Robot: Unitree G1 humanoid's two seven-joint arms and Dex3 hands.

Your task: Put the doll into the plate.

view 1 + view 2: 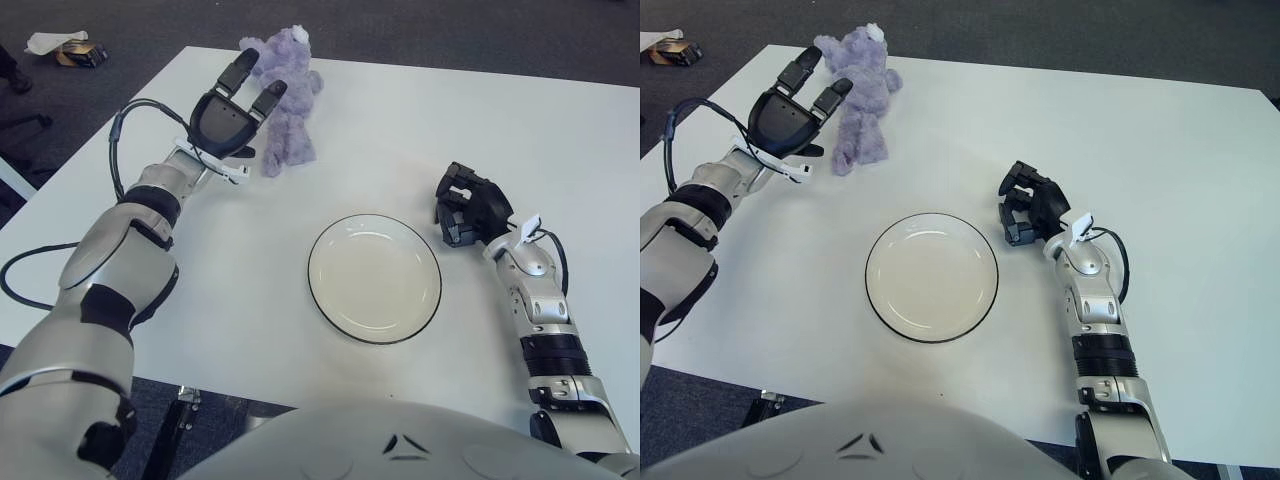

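No writing is readable. The left hand (pixel 232 112), fingers wide, is beside the fluffy purple doll (pixel 288 95). The round glossy plate (pixel 374 278) is empty; the right hand (pixel 470 215), curled, holds nothing.

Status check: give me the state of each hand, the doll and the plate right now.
left hand: fingers spread open beside the doll, holding nothing.
right hand: fingers curled, idle, to the right of the plate.
doll: on the table, outside the plate, not grasped.
plate: holds nothing, upright on the table.
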